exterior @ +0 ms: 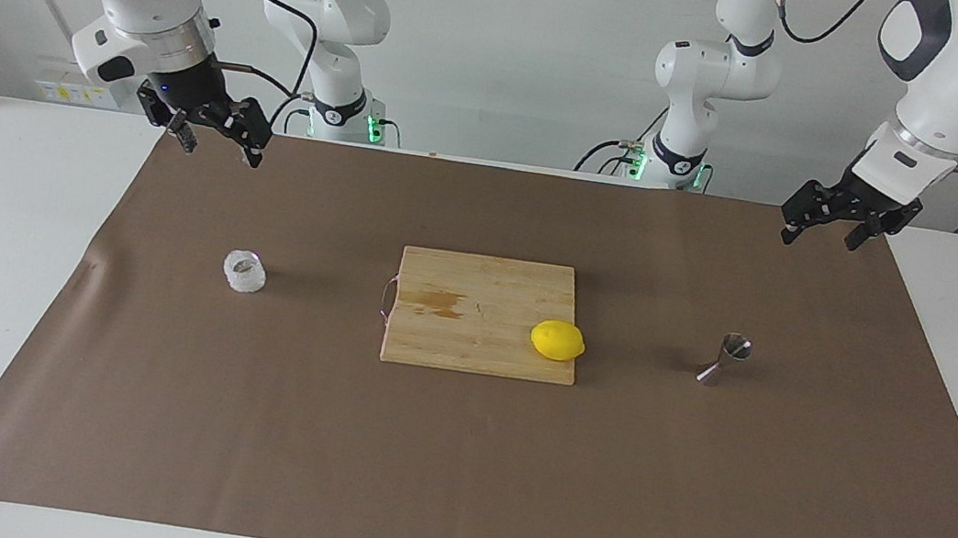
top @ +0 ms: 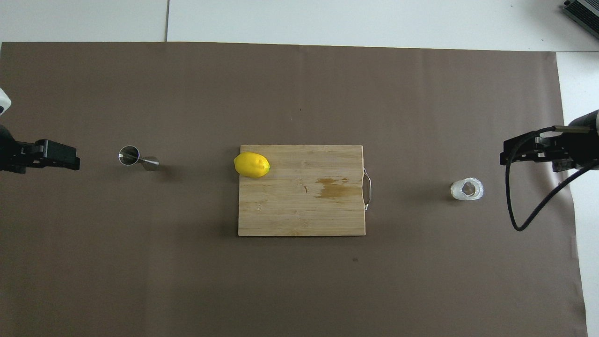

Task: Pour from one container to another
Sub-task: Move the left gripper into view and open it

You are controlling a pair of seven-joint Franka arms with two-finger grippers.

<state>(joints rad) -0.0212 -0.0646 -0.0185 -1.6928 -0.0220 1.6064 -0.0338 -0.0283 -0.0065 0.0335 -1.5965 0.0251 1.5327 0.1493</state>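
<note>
The clear ribbed glass cup (exterior: 244, 271) stands upright on the brown mat toward the right arm's end of the table; it also shows in the overhead view (top: 467, 189). The steel hourglass jigger (exterior: 726, 361) stands upright on the mat toward the left arm's end, and shows in the overhead view (top: 138, 158). My right gripper (exterior: 217, 149) hangs open and empty, raised over the mat's edge at the cup's end (top: 506, 157). My left gripper (exterior: 823, 237) hangs open and empty, raised over the mat's edge at the jigger's end (top: 70, 158). Neither touches anything.
A wooden cutting board (exterior: 474, 305) with a metal handle lies mid-table between cup and jigger and has a damp stain. A yellow lemon (exterior: 557, 340) sits on its corner toward the jigger. The brown mat (exterior: 453, 469) covers most of the white table.
</note>
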